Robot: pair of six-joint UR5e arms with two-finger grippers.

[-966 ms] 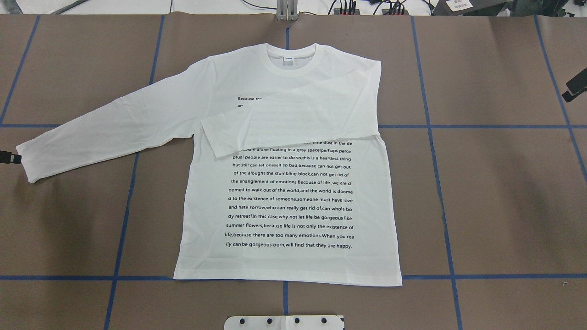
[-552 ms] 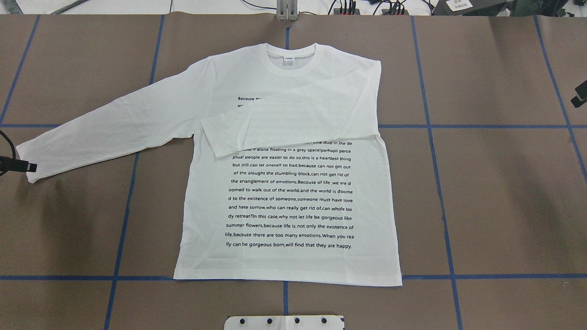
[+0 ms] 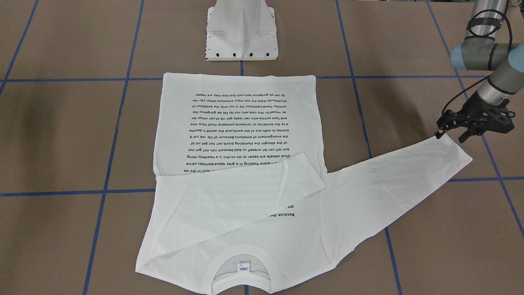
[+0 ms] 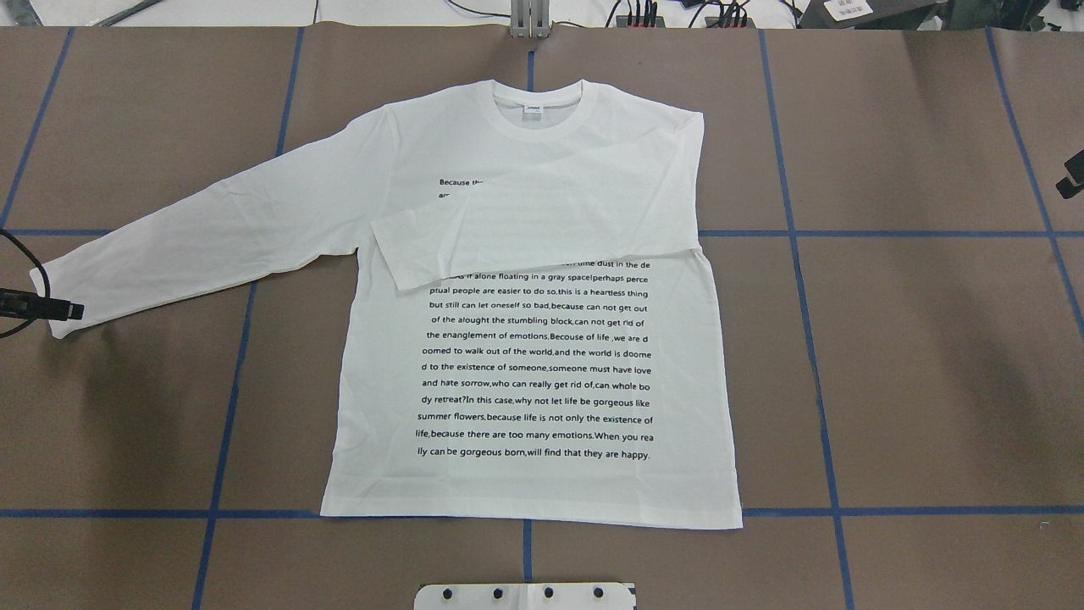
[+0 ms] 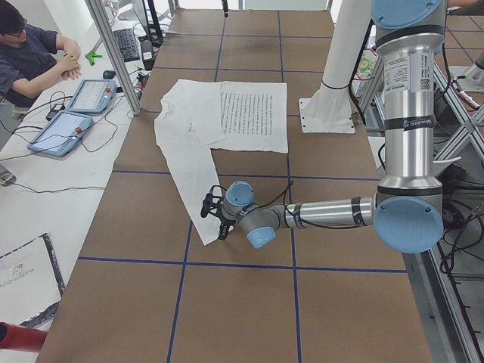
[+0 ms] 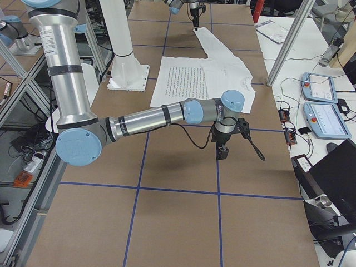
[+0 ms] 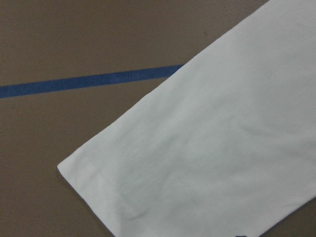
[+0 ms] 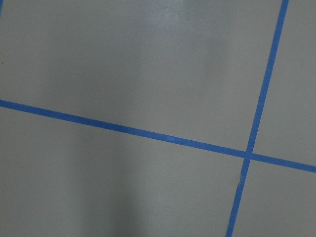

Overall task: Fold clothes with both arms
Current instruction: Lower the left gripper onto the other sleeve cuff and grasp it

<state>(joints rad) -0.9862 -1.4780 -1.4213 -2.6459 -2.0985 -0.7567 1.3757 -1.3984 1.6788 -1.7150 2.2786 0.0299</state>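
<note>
We see the T-shirt [image 4: 533, 356] flat on the table [image 4: 915, 381], 1 sleeve folded over its chest, the other reaching 8 o'clock overhead to our left gripper [image 3: 450, 137], fingers spread at the cuff; whether the right gripper [image 4: 1072, 176] is spread we cannot tell.

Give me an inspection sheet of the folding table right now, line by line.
Surface: brown table, blue tape grid.
Job's things: shirt flat, print up; folded sleeve across the chest; straight sleeve stretched out.
Clutter: nothing seen.
Grippers: left gripper open at the straight sleeve's cuff; right gripper over bare table, open or not we cannot tell.
Cables: black cable loops by left gripper; plugs at far edge.
Surroundings: white pedestal; seated person beside tablets.
</note>
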